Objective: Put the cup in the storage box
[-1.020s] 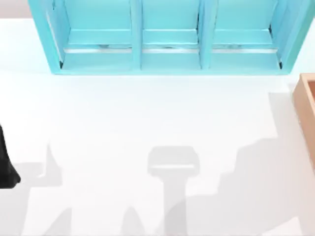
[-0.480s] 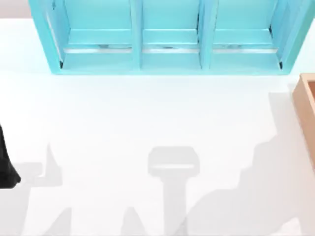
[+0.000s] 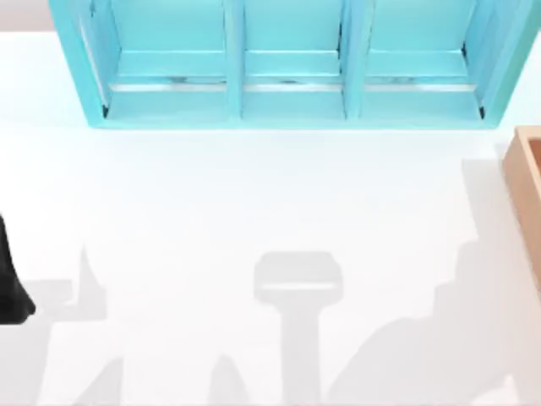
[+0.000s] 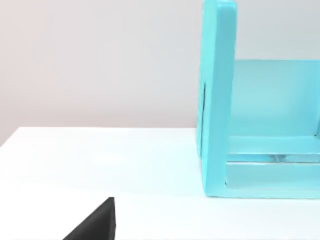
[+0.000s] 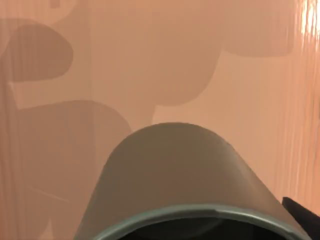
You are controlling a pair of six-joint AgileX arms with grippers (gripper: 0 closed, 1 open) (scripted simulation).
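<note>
One pincer point(image 5: 300, 215) beside cup point(image 5: 175, 180) over storage box point(image 5: 150, 60)

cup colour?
Dark olive-grey cup, matte; best in the right wrist view, against the tan storage box.

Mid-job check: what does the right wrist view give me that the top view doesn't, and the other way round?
Right wrist view alone: the cup, seen close, with tan, wood-grained surface of the storage box behind it and soft shadows across that surface. Top view alone: the blue shelf unit with three compartments along the far side, the white table, and a dark part of the left arm at the left edge. Shared: the storage box, which in the top view is a corner at the right edge.
</note>
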